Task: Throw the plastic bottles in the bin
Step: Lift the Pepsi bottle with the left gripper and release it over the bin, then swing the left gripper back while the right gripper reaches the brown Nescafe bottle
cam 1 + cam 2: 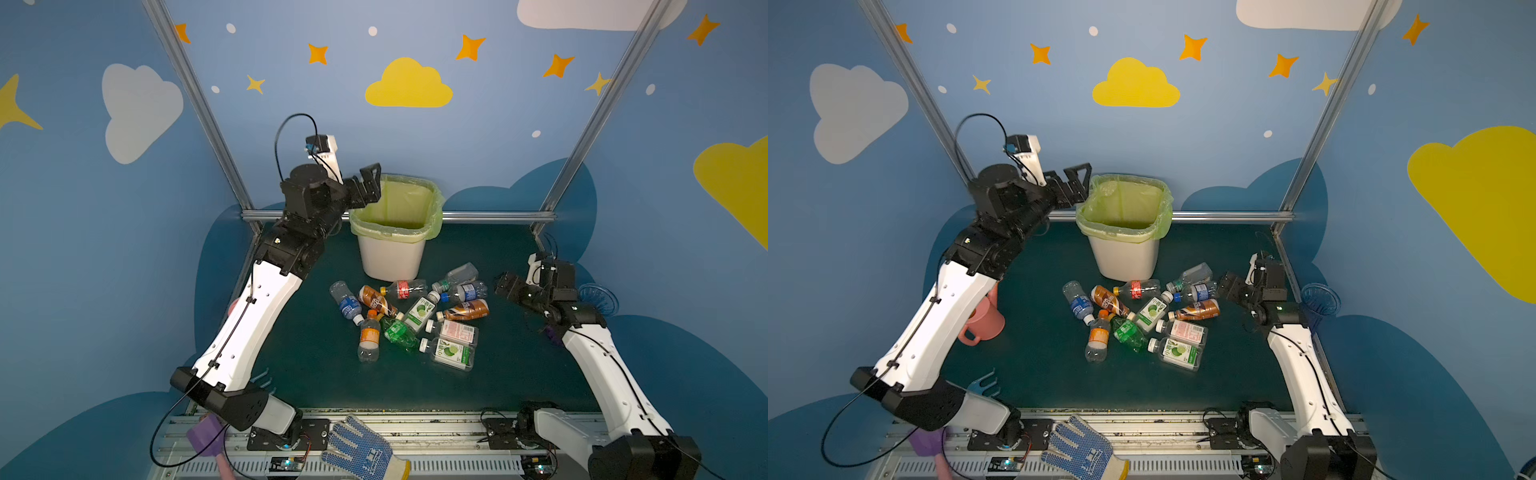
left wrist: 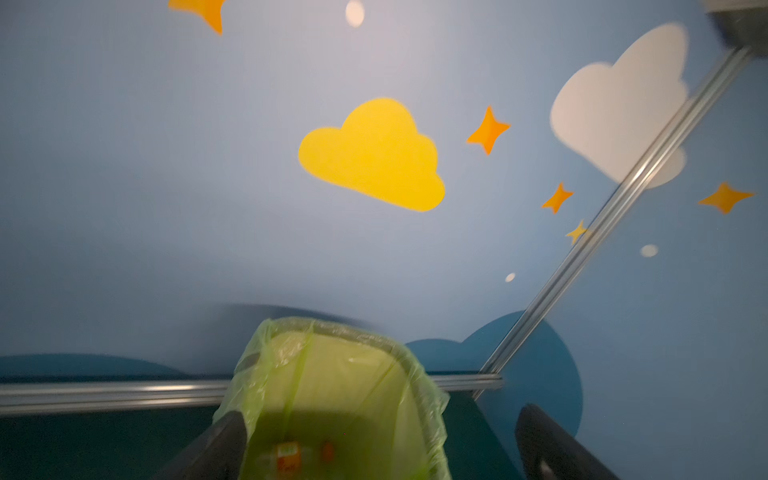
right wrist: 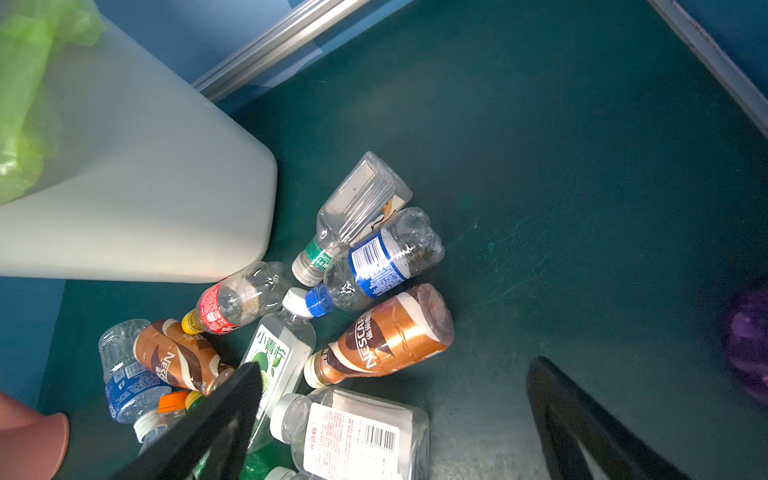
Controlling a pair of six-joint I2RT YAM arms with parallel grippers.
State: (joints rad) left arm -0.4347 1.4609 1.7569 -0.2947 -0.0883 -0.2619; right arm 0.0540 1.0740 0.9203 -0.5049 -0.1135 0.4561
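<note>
Top views, both: my left claw is up beside the left rim of the bin, jaws spread wide, nothing in them. That bin stands at the back centre of the bench, and its bottom is too dark to read from here. Just in front of it the plastic bottles lie heaped on the bench, overlapping, so the count is shaky. Low and just right of the heap sits my right claw, jaws apart, empty. Can't tell if it touches the nearest bottle. Behind my left arm the pink watering can is half hidden.

Left wrist: blurred. My fingers are cut off by the frame edge and far apart, with the bin's open mouth between them. Down inside are two small orange patches, smeared and partly cropped.

Right wrist: fingers wide and cropped, the heap under them, the bin wall beside it. Some bottles run out of frame. There is a purple blob at the edge, unreadable.
</note>
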